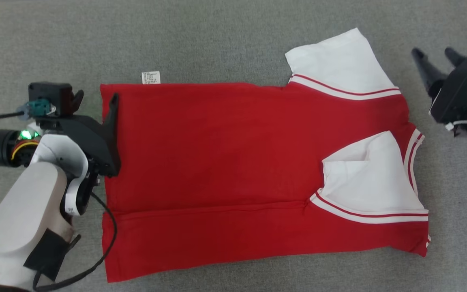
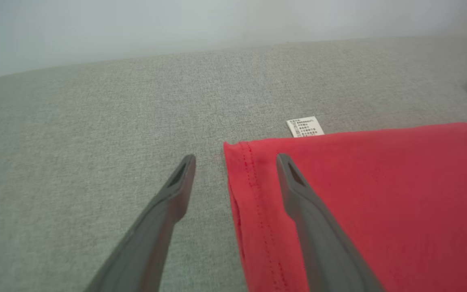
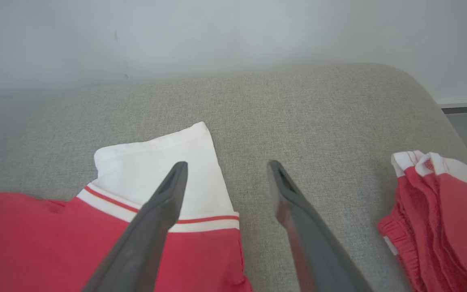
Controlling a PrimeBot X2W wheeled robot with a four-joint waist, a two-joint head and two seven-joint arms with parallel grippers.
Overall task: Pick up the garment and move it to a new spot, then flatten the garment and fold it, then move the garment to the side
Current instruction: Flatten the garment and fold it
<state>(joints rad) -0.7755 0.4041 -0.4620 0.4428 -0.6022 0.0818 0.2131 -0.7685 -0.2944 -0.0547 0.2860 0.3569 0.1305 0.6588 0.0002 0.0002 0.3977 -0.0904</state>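
— On the cushion (image 1: 217, 36), operator, your item one: shirt (image 1: 225, 162), red with white sleeves. It lies flat and lengthwise, hem toward the cushion's left, neck end toward its right, apart from the far edge.

— Your notes on item one. A long crease (image 1: 209, 207) runs from the hem to the near sleeve (image 1: 367, 186), parallel to the shirt's near side. That sleeve is folded in and rests on the red. The far sleeve (image 1: 339, 61) sticks out toward the far edge. A white label (image 1: 151, 77) pokes out from the far side close to the hem, flat on the cushion.

— Item two, your left gripper (image 1: 97, 97): at the shirt's far hem corner, jaws spread wide, grasping nothing. One finger is over the red cloth just inside the hem, the other over bare cushion beside it. Whether either tip touches, you cannot tell.

— Item three, your right gripper (image 1: 432, 50): off the shirt's neck end, toward the cushion's right, jaws likewise spread and empty. Seen from its own wrist, one finger crosses the far sleeve and the other crosses bare cushion.

— Item four, for your list: bundle (image 3: 440, 215), red cloth with white trim, crumpled near the right edge, this side of the rounded far right corner, apart from the shirt.

— Item five: wall (image 3: 217, 36), pale, rising behind the far edge.
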